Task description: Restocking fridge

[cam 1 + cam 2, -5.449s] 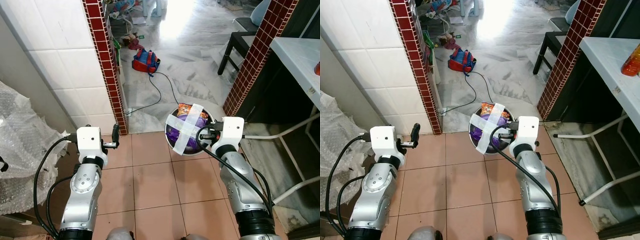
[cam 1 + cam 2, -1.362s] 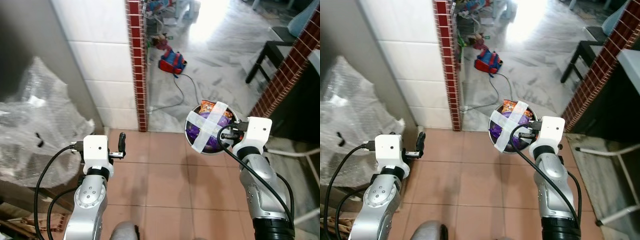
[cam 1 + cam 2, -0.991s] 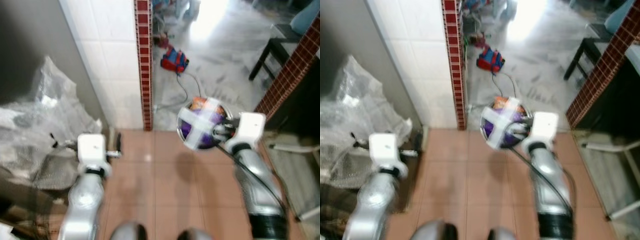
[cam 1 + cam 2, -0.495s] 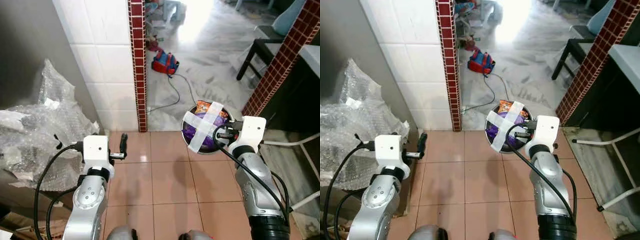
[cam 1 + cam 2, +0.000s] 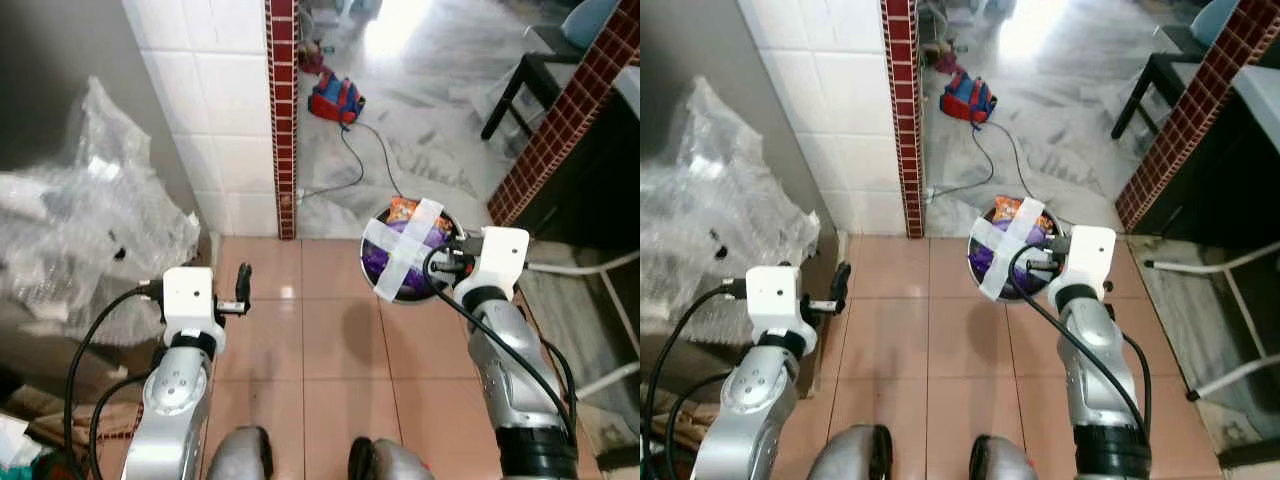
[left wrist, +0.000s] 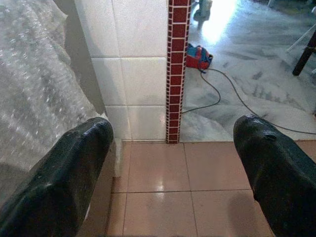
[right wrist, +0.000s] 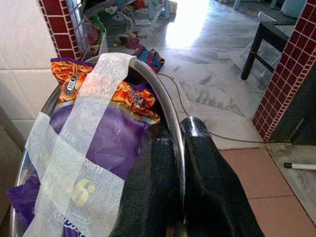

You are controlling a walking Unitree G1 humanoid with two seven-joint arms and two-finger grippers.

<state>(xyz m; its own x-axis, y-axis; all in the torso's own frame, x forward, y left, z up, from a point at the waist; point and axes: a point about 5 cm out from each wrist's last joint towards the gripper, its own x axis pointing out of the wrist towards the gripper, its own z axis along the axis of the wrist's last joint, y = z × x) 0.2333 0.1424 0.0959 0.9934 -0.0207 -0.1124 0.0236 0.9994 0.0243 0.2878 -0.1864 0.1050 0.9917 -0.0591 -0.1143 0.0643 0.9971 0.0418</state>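
Right claw (image 7: 170, 148): pinched on the steel bowl's (image 5: 395, 292) rim (taped snack packets (image 7: 106, 143) inside). Left claw (image 6: 173, 168): wide, empty. View has swung left toward bubble wrap (image 5: 90, 220); bowl still carried, fridge unseen.

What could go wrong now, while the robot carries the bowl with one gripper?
The right gripper pinches only the rim of the bowl, so the bowl may tilt or slip as the robot walks. The snack bags are held in by tape alone and might fall out if it tilts. A cable lies across the floor ahead, which the robot's feet might catch.
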